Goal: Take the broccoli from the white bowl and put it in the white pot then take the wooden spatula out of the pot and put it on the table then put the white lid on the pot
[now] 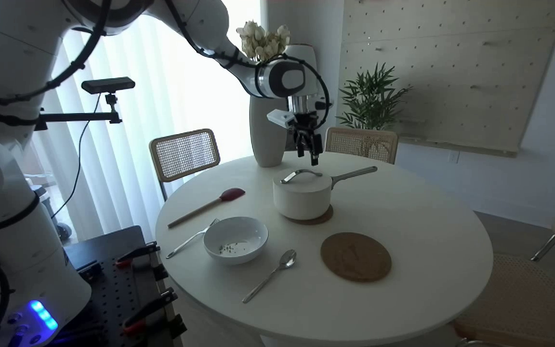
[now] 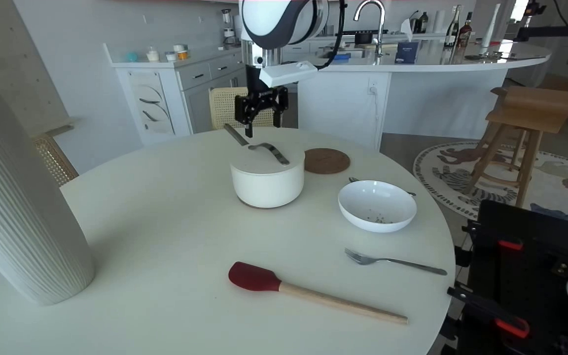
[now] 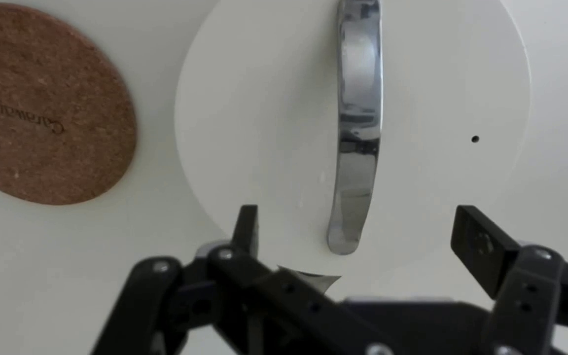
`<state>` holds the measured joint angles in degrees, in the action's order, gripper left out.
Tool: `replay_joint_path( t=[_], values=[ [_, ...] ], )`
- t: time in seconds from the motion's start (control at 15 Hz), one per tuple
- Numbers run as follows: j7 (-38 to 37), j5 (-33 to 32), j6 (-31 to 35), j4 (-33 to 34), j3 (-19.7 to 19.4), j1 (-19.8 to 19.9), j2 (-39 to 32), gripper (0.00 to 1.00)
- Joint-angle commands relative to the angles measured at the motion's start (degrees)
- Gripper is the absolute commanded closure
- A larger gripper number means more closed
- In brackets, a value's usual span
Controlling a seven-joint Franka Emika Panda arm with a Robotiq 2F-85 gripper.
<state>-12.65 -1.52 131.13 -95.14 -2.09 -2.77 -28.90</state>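
The gripper (image 3: 363,234), spread wide and empty, is best raised straight clear of the white lid (image 3: 264,123), whose exact seating on the white pot (image 1: 301,203) is hard to judge.

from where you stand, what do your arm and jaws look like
The arm is rounded and white with dark grey patches, a black cable strapped along it and a silver collar above black, angular jaws. A white box juts out near the collar. Blue lights glow low down.
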Motion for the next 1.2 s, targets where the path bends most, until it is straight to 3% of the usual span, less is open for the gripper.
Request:
replay_joint_path(
  t=[0.0, 1.0, 1.07, 1.13],
  values=[
    [0.93, 0.40, -0.29, -3.08, 0.53, -0.15, 4.65, 0.00],
    [1.11, 0.17, -0.61, -23.63, 3.31, -0.84, 25.90, 0.00],
    [0.01, 0.12, -0.03, -19.67, 3.25, -0.82, 21.61, 0.00],
    [0.00, 0.12, -0.03, -20.83, 3.30, -0.77, 22.86, 0.00]
  ],
)
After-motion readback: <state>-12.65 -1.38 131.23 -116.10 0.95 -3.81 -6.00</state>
